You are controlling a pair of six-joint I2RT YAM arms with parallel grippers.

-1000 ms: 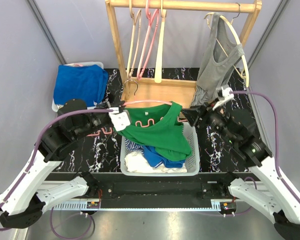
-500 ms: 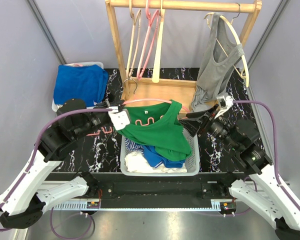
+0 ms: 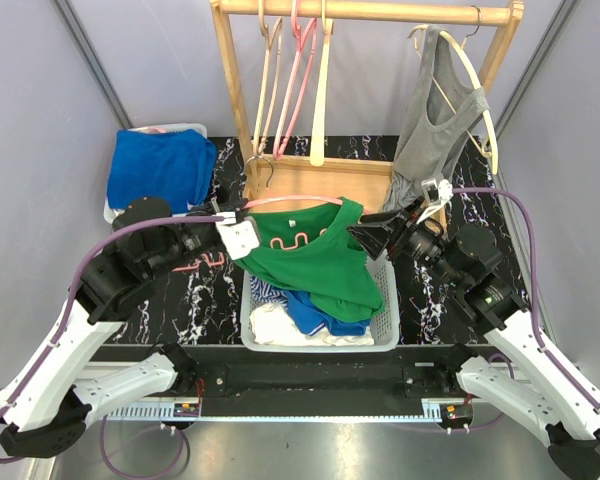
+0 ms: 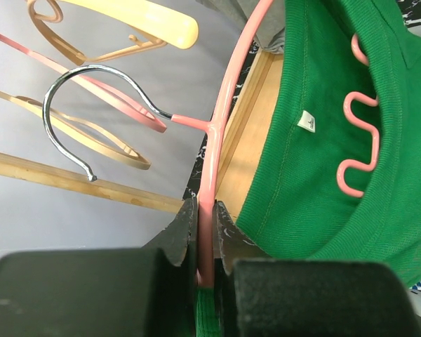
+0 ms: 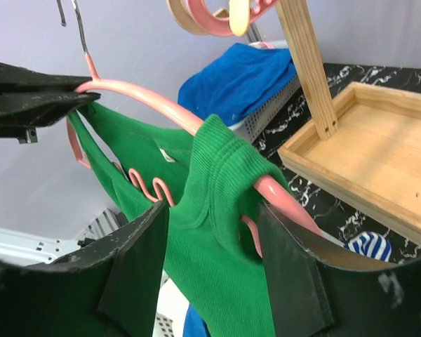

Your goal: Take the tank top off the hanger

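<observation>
A green tank top (image 3: 325, 265) hangs on a pink hanger (image 3: 292, 202) above the white basket (image 3: 385, 300). My left gripper (image 3: 232, 228) is shut on the hanger's left arm (image 4: 209, 210), seen between its fingers in the left wrist view. My right gripper (image 3: 365, 236) is open at the hanger's right end. In the right wrist view its fingers (image 5: 137, 267) stand either side of the green shoulder strap (image 5: 221, 168) draped over the pink hanger arm (image 5: 284, 200), without closing on it.
A wooden rack (image 3: 365, 12) at the back carries several hangers and a grey tank top (image 3: 430, 120). Its wooden base tray (image 3: 320, 185) sits behind the basket, which holds folded clothes. A bin with blue cloth (image 3: 160, 170) stands at the left.
My right gripper has shifted slightly left and turned a little at the hanger's right end, its open fingers now around the green strap. The left gripper and hanger have stayed put.
</observation>
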